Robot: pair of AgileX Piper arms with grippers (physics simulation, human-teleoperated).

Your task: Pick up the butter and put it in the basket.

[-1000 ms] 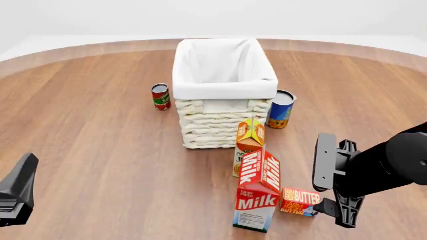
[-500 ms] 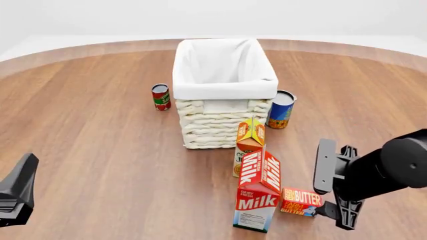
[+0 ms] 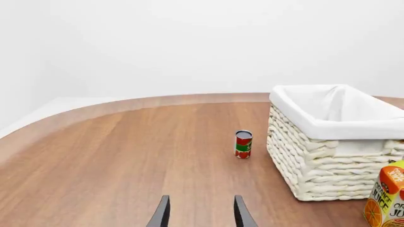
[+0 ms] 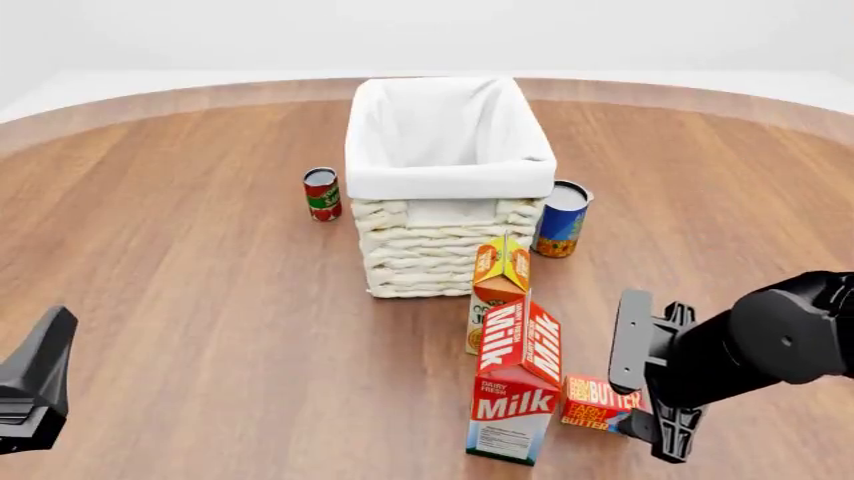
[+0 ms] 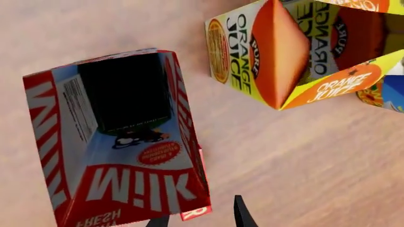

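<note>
The butter, a small flat red-orange box with white lettering, lies on the table just right of the tall red milk carton. My right gripper hangs open at the butter's right end, one finger above it and one below, covering part of the box. In the right wrist view the milk carton fills the left part of the picture and the butter cannot be made out for sure. The cream wicker basket with its white lining stands at the table's middle back. My left gripper is open and holds nothing, far to the left.
An orange juice carton stands between the milk carton and the basket. A red tomato can stands left of the basket and a blue can at its right front corner.
My right gripper has moved left and slightly down, closer to the butter and the milk carton. The left arm has stayed still.
</note>
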